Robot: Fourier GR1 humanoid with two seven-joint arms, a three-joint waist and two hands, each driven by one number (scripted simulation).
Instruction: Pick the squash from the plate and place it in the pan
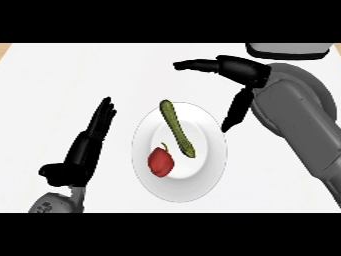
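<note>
Nearest, at the lower left, the left hand rests released, fingers straight, beside the plate and touching nothing. On the white plate lie a red pepper and, just beyond it, the squash: long, slim, dull green, lying diagonally with its far tip near the rim. Farther off, the right hand hovers with empty fingers spread and thumb pointing down past the plate's right edge, probably poised to grasp. At the far edge of the white tabletop only a sliver of the pan shows.
</note>
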